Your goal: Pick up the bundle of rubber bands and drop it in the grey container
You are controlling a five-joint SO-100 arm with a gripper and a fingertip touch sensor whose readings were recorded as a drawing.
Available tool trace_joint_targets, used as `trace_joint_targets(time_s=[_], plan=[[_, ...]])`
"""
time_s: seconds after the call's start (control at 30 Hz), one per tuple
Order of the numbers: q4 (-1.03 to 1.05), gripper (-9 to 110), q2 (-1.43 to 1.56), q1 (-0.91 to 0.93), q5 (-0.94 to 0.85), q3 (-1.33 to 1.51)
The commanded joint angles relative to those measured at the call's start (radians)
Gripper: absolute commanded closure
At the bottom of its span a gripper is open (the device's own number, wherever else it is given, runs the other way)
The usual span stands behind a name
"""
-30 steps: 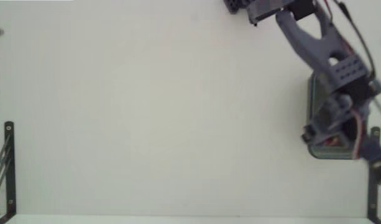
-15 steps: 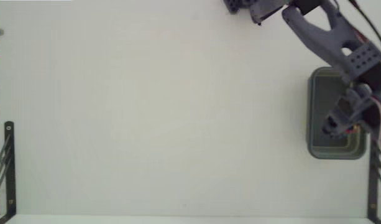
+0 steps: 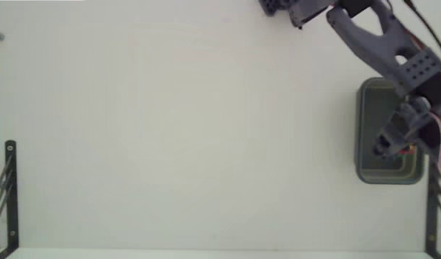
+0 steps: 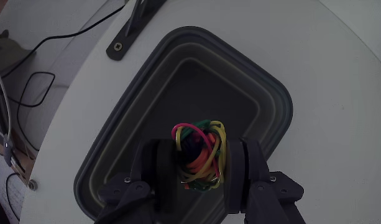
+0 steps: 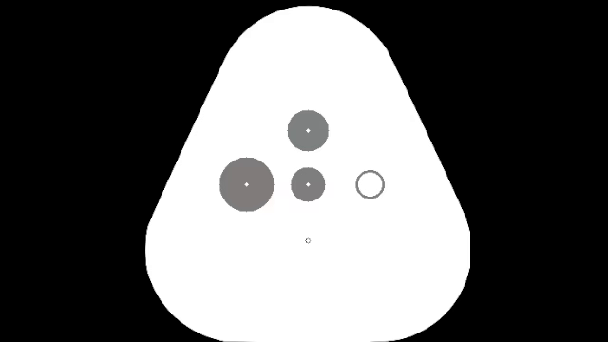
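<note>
Hovering over the grey container (image 4: pixel 115 155), the gripper (image 4: pixel 199 158) has its jaws clamped on the bundle of rubber bands (image 4: pixel 199 152).
On release, loops could snag on a finger and drag out past the rim.

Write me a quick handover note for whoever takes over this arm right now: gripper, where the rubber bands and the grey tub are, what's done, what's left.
Gripper: shut on the bundle of rubber bands, which sits pinched between the two fingers.
Grey container: on the white table, at the right edge in the fixed view, directly below the gripper; nothing shows inside it.
Done: bundle picked up and carried over the container.
Left: open the fingers so the bundle drops in, then pull the arm away. It looks lined up over the middle, so a release here should probably land inside.
</note>
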Motion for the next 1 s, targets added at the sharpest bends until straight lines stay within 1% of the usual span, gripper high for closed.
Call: trace_joint_targets(time_s=[0.0,0.47,0.5,0.97], plan=[[-0.008,59,0.094,-0.016,0.005,0.009],[-0.008,59,0.094,-0.016,0.005,0.009],[-0.008,-9,0.094,-0.016,0.005,0.009],[-0.008,-9,0.094,-0.016,0.005,0.009]])
